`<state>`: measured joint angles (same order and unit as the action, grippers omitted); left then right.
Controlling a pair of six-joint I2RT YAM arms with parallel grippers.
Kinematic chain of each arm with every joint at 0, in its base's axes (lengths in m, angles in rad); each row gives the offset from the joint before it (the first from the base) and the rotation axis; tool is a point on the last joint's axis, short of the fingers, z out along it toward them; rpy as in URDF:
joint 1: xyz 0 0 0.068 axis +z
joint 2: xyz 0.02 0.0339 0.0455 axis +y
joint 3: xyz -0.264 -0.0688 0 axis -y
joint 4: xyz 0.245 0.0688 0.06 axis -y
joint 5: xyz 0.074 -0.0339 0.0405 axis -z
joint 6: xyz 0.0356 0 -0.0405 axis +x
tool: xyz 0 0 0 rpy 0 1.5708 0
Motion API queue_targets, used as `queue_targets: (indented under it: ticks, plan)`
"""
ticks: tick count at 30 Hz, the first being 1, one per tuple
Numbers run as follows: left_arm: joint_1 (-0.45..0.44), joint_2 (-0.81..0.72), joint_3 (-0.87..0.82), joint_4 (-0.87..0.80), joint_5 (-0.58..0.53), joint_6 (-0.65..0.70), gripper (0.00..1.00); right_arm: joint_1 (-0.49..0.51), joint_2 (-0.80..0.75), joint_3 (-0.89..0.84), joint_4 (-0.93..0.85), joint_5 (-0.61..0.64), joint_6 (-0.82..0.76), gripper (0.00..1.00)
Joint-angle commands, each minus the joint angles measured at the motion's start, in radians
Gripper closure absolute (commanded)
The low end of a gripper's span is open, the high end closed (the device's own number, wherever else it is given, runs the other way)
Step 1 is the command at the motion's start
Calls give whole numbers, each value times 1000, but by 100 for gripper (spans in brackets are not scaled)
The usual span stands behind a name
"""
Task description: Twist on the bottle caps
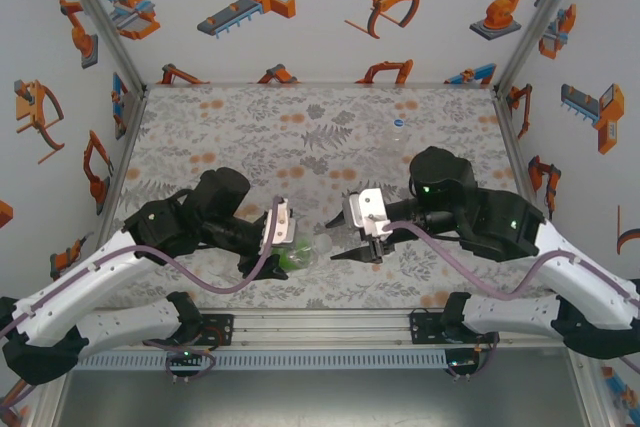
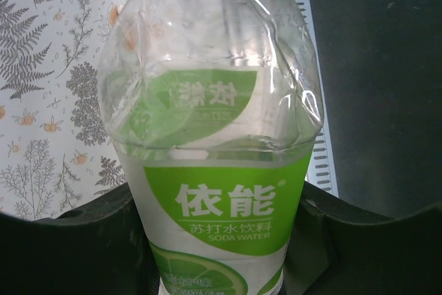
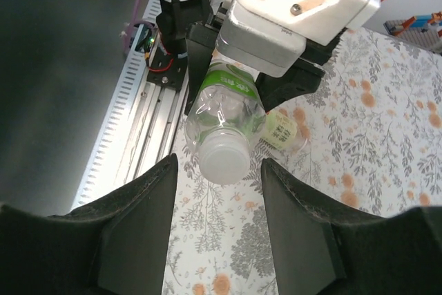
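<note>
A: Where is the bottle that needs the cap?
B: The green-label bottle (image 1: 303, 253) is in the lower middle of the top view, between the two arms. The left claw (image 1: 286, 237) is clenched on its body at the label, and its neck points toward the right claw (image 1: 361, 251).
A: Does the right claw grasp something?
B: No. In the right wrist view its fingers (image 3: 141, 226) stand apart on both sides of the white cap (image 3: 224, 159) and do not touch it. The cap sits on the neck, but I cannot tell how far it is screwed.
A: How will these things handle?
B: I think the bottle is light and soft. Its clear wall shows dents, so a hard squeeze would crush it. The cap is small, stiff and probably slippery, so it is better to take it squarely by the rim.
A: How many of each?
B: Three bottles: this one, the yellow-green bottle (image 3: 284, 131) lying just beside it on the tabletop (image 1: 250, 127), and the plain bottle (image 1: 400, 133) in the upper right part. I can count only one cap for sure.
</note>
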<state>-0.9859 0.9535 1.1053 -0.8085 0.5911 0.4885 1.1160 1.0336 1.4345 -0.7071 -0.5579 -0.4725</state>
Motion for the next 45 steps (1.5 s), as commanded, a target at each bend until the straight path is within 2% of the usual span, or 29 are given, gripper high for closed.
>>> queue_targets:
  ticks: [1,5,10,16,20,25,30,34,39,40,42,44,45]
  plan:
    - [-9,4,34,-14,39,20,100,2,17,-15,-4,-40,-66,50]
    - [-11,2,34,-11,39,18,100,2,20,-35,12,-43,-66,50]
    - [-11,0,34,-9,36,17,100,2,13,-53,27,-37,-64,56]
    - [-11,3,28,4,34,20,100,2,13,-65,52,-42,-46,67]
    - [-11,7,27,17,21,10,100,4,5,-88,91,-37,48,80]
    - [-11,-5,2,48,-47,1,100,3,-30,-189,248,114,428,100]
    - [-12,-6,-23,93,-87,1,100,4,-62,-304,379,309,987,100]
    - [-13,15,-19,104,-94,9,100,4,-38,-301,272,474,1431,100]
    - [-12,40,-7,102,-99,20,100,4,-14,-301,53,558,1974,100]
    - [-11,45,-6,103,-99,22,100,4,-23,-336,98,549,2048,100]
    - [-12,49,-4,104,-95,27,100,4,-24,-364,189,541,2078,100]
    - [-12,50,-4,104,-87,27,100,4,-4,-322,161,557,2041,98]
    - [-11,51,-4,104,-83,28,100,4,9,-289,136,563,2003,94]
